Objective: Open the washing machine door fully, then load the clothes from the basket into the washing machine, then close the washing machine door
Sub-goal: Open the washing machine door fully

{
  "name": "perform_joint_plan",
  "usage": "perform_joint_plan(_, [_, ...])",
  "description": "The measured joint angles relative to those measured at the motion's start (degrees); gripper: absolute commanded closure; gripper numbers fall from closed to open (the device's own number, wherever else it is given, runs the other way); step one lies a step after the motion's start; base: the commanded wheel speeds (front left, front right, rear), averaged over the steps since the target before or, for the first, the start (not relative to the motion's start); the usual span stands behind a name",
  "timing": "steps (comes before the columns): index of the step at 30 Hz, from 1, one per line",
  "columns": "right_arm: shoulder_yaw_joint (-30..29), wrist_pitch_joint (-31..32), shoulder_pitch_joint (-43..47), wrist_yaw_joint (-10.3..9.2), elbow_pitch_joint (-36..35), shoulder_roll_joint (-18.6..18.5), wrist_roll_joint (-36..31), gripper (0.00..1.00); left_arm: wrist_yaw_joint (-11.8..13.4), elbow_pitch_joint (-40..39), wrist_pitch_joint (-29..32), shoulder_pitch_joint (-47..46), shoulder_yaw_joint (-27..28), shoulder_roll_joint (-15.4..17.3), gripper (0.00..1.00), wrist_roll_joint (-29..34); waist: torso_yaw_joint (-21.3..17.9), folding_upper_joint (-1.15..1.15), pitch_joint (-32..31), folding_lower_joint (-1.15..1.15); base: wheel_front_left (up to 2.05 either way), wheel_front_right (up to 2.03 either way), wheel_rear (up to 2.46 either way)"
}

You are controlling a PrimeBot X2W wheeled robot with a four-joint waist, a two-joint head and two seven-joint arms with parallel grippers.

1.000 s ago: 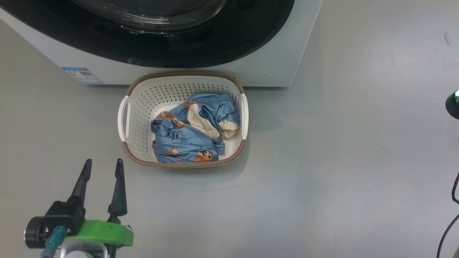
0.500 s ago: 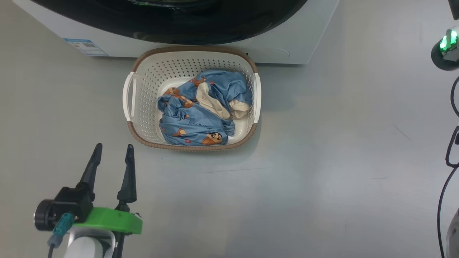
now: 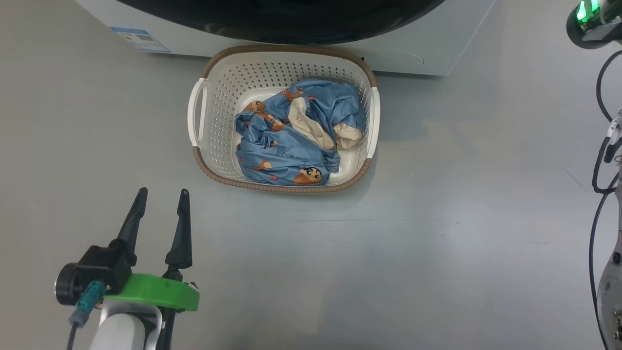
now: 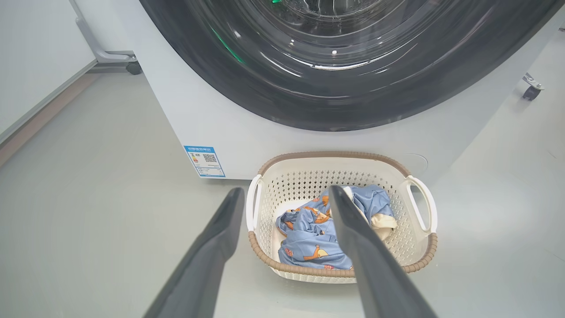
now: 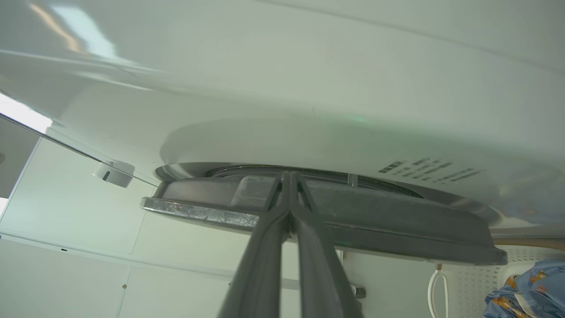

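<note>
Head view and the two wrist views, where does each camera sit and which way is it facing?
Head view: on the head, looking down at the basket of clothes before the washing machine; open left end effector lower left.
Left wrist view: on the left wrist, low, facing the washing machine door between its own fingers.
Right wrist view: on the right wrist, close to the door's edge; shut right end effector.
Shared: the basket and clothes show in all three.
</note>
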Motion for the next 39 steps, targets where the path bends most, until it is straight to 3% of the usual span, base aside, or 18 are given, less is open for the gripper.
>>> perform_joint_plan(6, [1.4, 0.7, -0.9, 0.00, 1.4, 1.2, -0.1, 1.00, 0.0, 0.1, 0.0, -0.3, -0.6, -0.1, 0.00, -1.2, 1.1, 0.00, 0.7, 0.00, 0.00, 0.00, 0.00])
perform_joint_plan(39, [4.0, 3.7, -7.2, 0.00, 3.2, 0.2, -0.6, 1.00, 0.0, -0.4, 0.0, -1.1, -0.5, -0.3, 0.00, -5.0, 4.0, 0.00, 4.7, 0.00, 0.00, 0.00, 0.00])
